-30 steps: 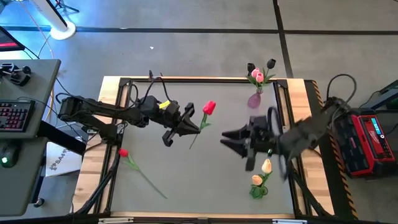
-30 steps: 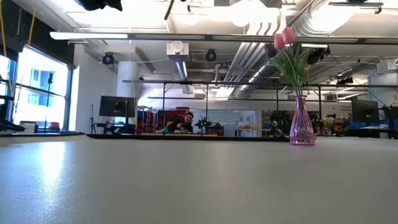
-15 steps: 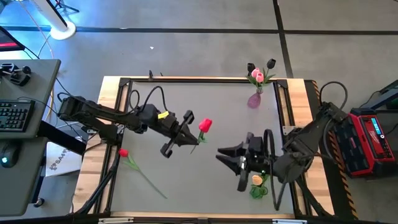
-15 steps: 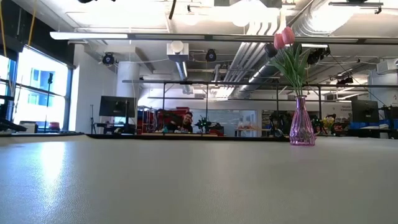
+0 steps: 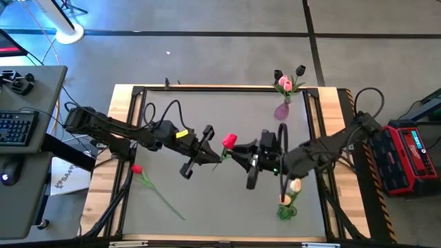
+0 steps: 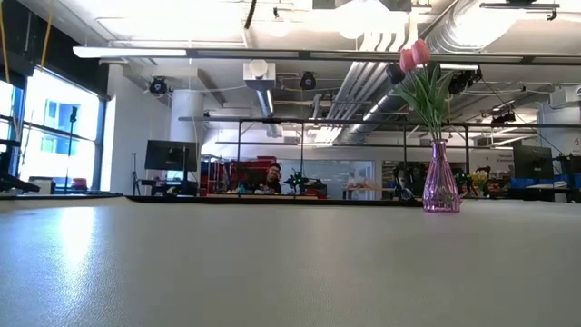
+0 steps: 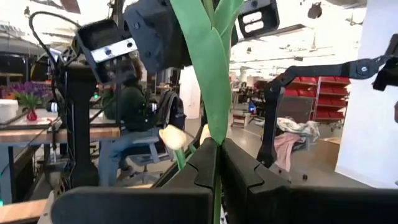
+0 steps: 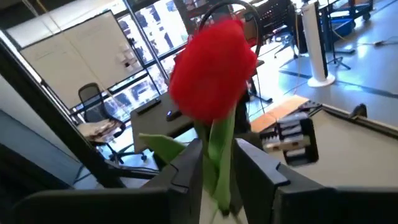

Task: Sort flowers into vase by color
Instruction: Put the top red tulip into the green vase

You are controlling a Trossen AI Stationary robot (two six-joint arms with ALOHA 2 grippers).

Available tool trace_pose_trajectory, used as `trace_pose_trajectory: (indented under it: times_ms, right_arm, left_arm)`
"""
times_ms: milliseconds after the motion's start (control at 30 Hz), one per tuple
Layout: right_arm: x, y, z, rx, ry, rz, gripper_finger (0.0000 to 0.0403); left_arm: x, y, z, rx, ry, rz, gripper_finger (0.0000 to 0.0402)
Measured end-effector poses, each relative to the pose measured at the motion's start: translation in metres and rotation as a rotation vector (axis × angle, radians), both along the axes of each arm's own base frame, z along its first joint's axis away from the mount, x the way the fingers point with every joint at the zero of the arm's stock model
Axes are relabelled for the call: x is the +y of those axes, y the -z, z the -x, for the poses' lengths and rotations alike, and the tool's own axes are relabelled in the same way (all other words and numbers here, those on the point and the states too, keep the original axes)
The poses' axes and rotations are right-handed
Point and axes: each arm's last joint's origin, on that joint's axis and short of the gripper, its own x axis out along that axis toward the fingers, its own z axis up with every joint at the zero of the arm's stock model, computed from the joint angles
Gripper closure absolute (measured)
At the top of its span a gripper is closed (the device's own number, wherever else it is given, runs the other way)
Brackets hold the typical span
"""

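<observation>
Handling, first item: red tulip (image 5: 229, 140), artificial, held in the air over mid-bench between my two arms. I judge it very light, the head soft and easily crushed, the stem thin, smooth and springy, apt to swivel or slip in a loose pinch. Best hold is on the bare stem, never the head; a grip just under the head steadies it for dropping stem-first into a vase.

Holds at present: left gripper (image 5: 209, 153) has its jaws fully closed on the stem low down, a long leaf rising past them in the left wrist view. Right gripper (image 5: 239, 153) has come in from the right; its jaws straddle the stem just below the head and are narrowing, though I cannot tell whether they pinch it yet.

Appearance: full, rounded red head, plain green stem, broad folded leaf.

Other stock: second red tulip (image 5: 137, 169) lying at the bench's left side; cream-yellow tulips (image 5: 289, 194) at the near right; purple vase (image 5: 281, 110) at the far right holding pink and dark flowers.
</observation>
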Motion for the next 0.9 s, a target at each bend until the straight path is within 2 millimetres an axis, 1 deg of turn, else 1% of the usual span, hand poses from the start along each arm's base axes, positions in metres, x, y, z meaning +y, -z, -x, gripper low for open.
trace_pose_trajectory:
  times_ms: [100,300,633,733,867,900]
  right_arm:
    - [-0.006,-0.001,-0.004,-0.004,-0.027,-0.002,0.0324]
    - [-0.008,-0.001,-0.008,-0.001,-0.151,-0.004,0.0324]
    - [-0.012,0.002,-0.009,0.029,-0.119,0.018,0.0327]
    - [-0.014,0.003,-0.009,0.039,-0.095,0.027,0.0343]
    - [-0.015,0.006,-0.008,0.079,-0.06,0.07,0.039]
    - [-0.015,0.007,-0.008,0.092,-0.052,0.094,0.0396]
  left_arm:
    - [0.0,0.002,0.0,0.023,0.0,-0.004,0.0401]
    - [0.0,0.005,-0.001,0.053,-0.014,0.004,0.0401]
    - [0.001,0.005,-0.001,0.066,-0.034,0.032,0.0401]
    - [0.001,0.005,-0.001,0.069,-0.035,0.041,0.0401]
    - [0.001,0.005,-0.001,0.086,-0.027,0.081,0.0401]
    - [0.001,0.005,-0.002,0.093,-0.024,0.096,0.0401]
